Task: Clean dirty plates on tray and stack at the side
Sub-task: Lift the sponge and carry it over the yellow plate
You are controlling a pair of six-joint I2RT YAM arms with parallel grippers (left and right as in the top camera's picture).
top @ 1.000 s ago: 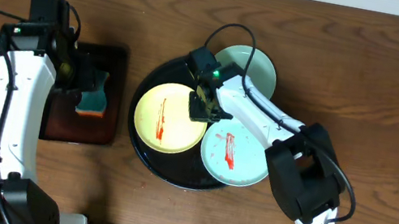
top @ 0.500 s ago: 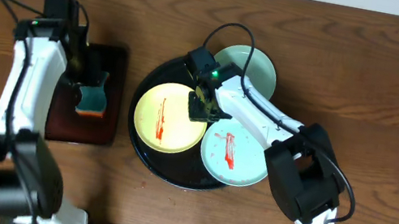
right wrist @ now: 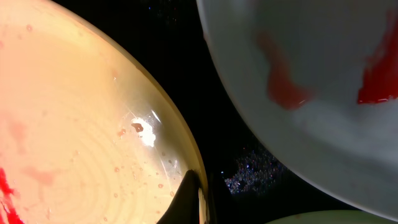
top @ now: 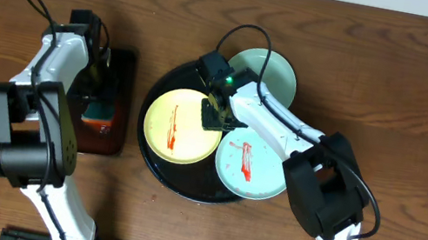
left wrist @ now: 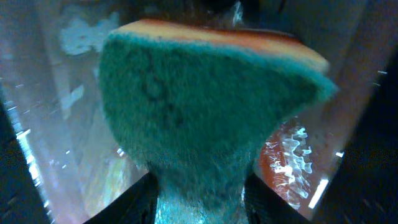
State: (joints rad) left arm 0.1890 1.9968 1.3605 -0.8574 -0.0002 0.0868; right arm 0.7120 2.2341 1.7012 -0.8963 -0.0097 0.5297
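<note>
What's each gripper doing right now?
Left gripper: closing on the sponge.
Right gripper: at the yellow plate rim; closed.

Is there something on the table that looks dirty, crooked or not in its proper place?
Two plates carry red sauce streaks: the yellow plate and the front blue-green plate. The back plate and the front one lie across the rim of the round tray, not fully inside it. Nothing looks spilled or broken.

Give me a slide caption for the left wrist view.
Left gripper closing around a green-and-orange sponge, glossy reddish tray behind.
</note>
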